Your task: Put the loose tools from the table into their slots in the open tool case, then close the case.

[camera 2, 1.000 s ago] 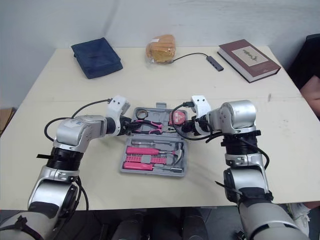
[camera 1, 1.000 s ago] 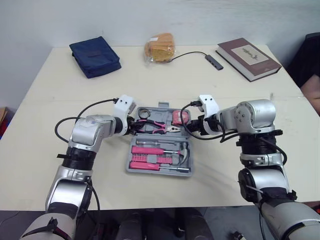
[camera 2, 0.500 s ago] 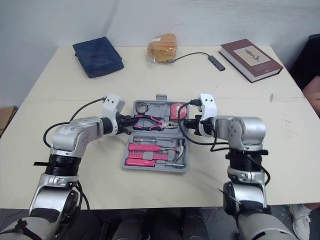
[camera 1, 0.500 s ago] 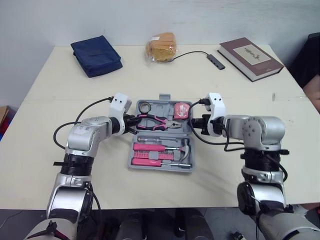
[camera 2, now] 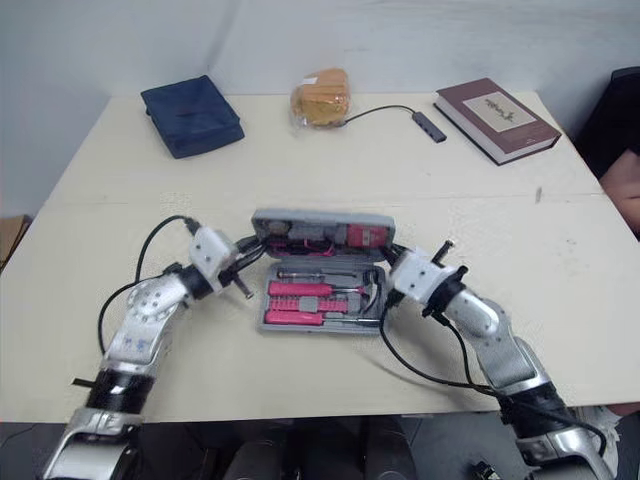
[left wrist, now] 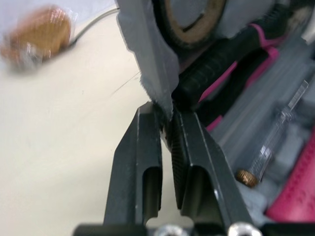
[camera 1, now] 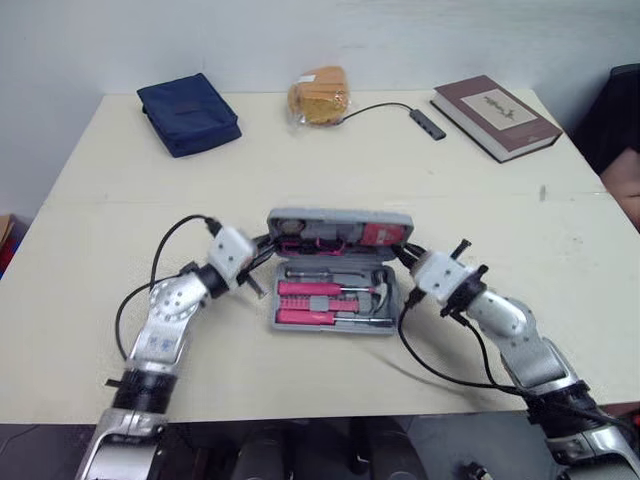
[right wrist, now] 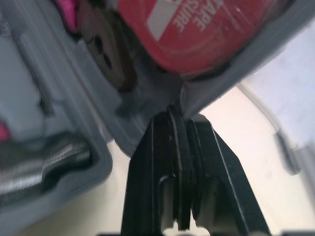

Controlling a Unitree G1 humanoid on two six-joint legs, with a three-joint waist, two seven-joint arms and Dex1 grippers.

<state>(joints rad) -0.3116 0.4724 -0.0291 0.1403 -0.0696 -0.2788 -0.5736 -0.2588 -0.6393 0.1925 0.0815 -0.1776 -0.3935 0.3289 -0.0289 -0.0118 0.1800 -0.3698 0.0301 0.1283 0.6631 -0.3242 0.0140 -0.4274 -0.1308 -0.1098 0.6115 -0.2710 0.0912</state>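
Observation:
The grey tool case point(camera 1: 335, 322) lies at mid-table with its lid point(camera 1: 340, 217) standing roughly upright over the base. Pink pliers point(camera 1: 305, 236) and a red tape measure point(camera 1: 378, 235) sit in the lid. Pink-handled screwdrivers point(camera 1: 312, 291) and a hammer point(camera 1: 383, 295) rest in the base. My left gripper point(camera 1: 262, 258) is shut on the lid's left edge, which the left wrist view shows pinched between the fingers point(left wrist: 142, 142). My right gripper point(camera 1: 403, 254) is shut on the lid's right edge, with the tape measure point(right wrist: 197, 29) just beyond it.
A dark blue pouch point(camera 1: 188, 112), a bagged loaf point(camera 1: 320, 95), a USB hub on a cable point(camera 1: 428, 122) and a brown book point(camera 1: 495, 115) line the table's far side. Part of a person point(camera 1: 625, 150) shows at the right edge.
The lid has swung up from lying flat to roughly upright. Both grippers rose with its side edges, and both arms have dropped low and now reach out toward the case.

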